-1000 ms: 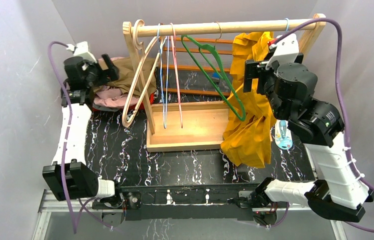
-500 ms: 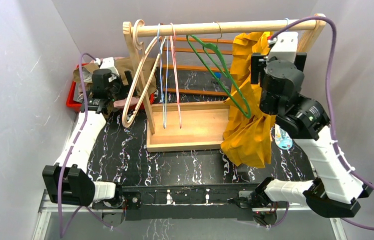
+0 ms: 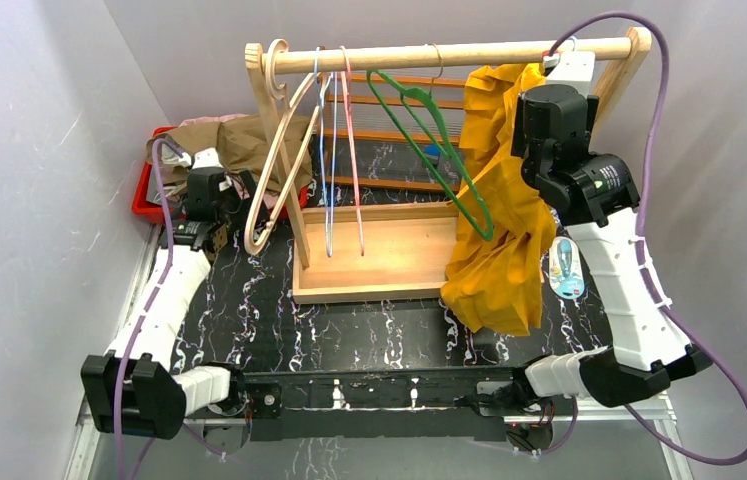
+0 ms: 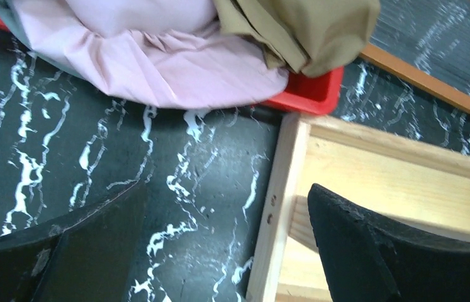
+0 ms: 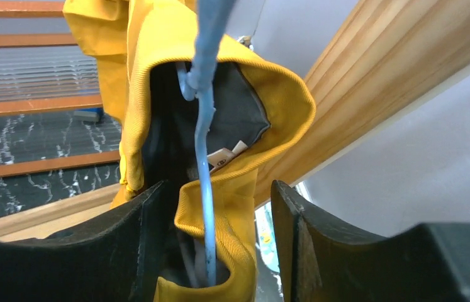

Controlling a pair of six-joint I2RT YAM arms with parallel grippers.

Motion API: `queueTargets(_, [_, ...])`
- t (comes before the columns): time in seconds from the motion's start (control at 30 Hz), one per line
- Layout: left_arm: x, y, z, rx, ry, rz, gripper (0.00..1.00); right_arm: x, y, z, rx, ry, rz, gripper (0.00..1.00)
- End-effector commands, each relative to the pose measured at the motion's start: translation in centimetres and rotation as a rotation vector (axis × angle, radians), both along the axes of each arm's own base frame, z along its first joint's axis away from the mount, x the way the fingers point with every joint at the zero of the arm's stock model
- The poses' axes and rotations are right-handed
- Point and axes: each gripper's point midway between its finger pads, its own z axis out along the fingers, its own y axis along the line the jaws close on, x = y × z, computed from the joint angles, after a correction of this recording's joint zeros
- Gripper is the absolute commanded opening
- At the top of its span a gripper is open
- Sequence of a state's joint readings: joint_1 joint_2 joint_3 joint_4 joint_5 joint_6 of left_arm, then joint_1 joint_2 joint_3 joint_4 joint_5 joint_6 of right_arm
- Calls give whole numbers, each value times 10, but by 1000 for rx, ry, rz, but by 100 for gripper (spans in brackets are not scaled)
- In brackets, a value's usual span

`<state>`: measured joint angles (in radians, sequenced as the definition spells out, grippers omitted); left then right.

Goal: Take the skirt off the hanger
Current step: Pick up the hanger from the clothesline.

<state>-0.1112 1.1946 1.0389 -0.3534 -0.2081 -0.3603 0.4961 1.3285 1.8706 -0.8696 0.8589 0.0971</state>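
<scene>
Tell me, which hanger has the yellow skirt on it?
The light blue hanger at the right end of the rail, inside the open right gripper. The yellow skirt drapes over it; the wooden hanger, pink hanger and green hanger hang bare.

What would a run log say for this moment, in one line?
right pincer: open, straddling blue wire hanger and yellow cloth skirt | left pincer: open, empty, over black marbled table
</scene>
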Motion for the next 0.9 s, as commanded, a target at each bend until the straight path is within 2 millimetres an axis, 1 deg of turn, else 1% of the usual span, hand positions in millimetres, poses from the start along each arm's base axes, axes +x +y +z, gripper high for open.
queueTargets(0.0, [-23,-35,3,-127,-10,-154,98,-1,7,10,139,-46,61,61])
queueTargets(0.07, [-31,-60,6,-206,-28,-291,96,2,13,12,168,-77,88,55])
queueTargets(0.13, [-38,-76,10,-274,-72,-356,94,6,22,15,200,-109,133,47])
queueTargets(0.2, [-46,-88,16,-342,-123,-394,92,10,32,20,231,-144,177,36])
queueTargets(0.3, [-58,-101,25,-404,-176,-459,91,13,41,36,259,-212,234,23])
queueTargets(0.33, [-62,-104,27,-415,-186,-482,91,13,42,42,263,-238,245,17])
queueTargets(0.4, [-71,-113,29,-430,-210,-556,92,12,46,53,264,-280,281,11])
queueTargets(0.5, [-85,-131,33,-477,-260,-693,93,6,54,69,265,-340,359,0])
queueTargets(0.57, [-92,-141,34,-519,-284,-766,93,-2,62,80,256,-388,439,0])
queueTargets(0.63, [-97,-149,34,-564,-303,-816,94,-12,66,92,257,-441,493,0])
queueTargets(0.77, [-109,-165,34,-671,-303,-936,94,-27,60,107,266,-488,501,0])
queueTargets(0.87, [-115,-175,32,-701,-287,-1002,93,-38,56,115,261,-515,513,0])
